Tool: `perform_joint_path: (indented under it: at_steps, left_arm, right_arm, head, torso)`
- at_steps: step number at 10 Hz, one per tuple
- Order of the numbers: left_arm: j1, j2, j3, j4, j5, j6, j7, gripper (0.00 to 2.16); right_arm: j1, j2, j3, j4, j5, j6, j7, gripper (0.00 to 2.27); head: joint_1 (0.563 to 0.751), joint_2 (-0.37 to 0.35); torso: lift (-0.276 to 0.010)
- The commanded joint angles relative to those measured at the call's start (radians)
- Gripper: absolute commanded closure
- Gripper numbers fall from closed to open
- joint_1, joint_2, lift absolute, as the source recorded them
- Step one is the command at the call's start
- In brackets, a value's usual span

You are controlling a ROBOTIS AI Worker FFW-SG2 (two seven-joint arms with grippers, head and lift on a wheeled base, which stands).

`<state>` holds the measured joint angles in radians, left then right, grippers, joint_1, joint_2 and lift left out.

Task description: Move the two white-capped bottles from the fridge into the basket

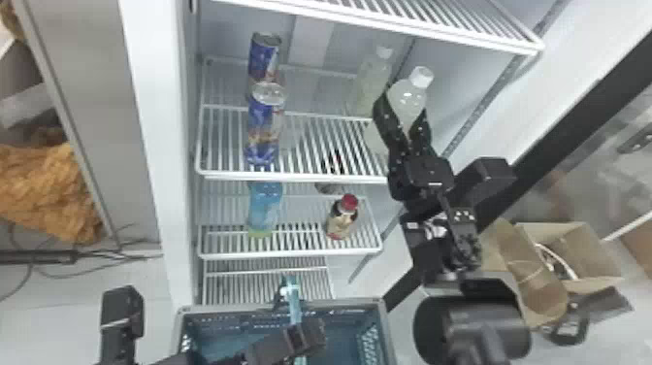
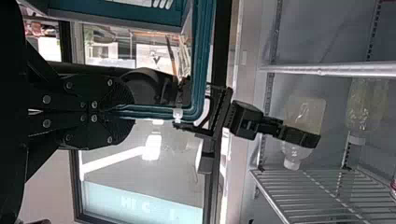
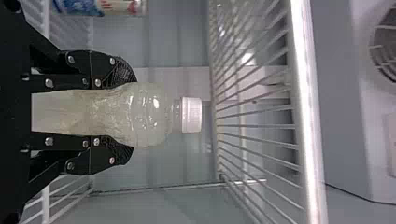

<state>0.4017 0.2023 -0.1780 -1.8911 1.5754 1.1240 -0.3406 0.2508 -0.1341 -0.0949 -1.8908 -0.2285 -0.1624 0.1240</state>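
Note:
My right gripper (image 1: 400, 112) is shut around a white-capped bottle (image 1: 416, 91) at the fridge's right side. In the right wrist view the right gripper (image 3: 126, 115) has a finger on either side of the upright bottle (image 3: 147, 112). The left wrist view shows a gap between this bottle's base (image 2: 306, 109) and the shelf below. Farther back, another white-capped bottle (image 1: 372, 77) stands on that shelf. My left gripper (image 1: 291, 335) is over the basket (image 1: 281, 306), and in the left wrist view the left gripper (image 2: 133, 112) is shut on the teal basket handle (image 2: 159, 112).
Blue cans (image 1: 262, 128) stand at the left of the same shelf (image 1: 310, 175). The upper shelf (image 1: 412, 26) runs overhead. One level down are a blue bottle (image 1: 264, 208) and a red-capped bottle (image 1: 342, 218). Cardboard boxes (image 1: 577, 252) lie at the right.

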Motion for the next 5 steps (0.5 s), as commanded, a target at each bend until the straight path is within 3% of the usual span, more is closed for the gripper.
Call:
perform_joint_path:
  at_steps: [1, 5]
  left_arm:
    - [-0.002, 0.0, 0.001, 0.0, 0.0, 0.0, 0.0, 1.19]
    - [-0.002, 0.0, 0.001, 0.0, 0.0, 0.0, 0.0, 1.19]
  right_arm:
    - [0.056, -0.002, -0.003, -0.091, -0.035, 0.049, 0.0, 1.03]
    - [0.257, -0.016, -0.003, -0.368, -0.117, 0.211, 0.002, 1.02]
  head:
    - [0.695, -0.35]
    - [0.695, -0.35]
  torso:
    - [0.0]
    - [0.0]
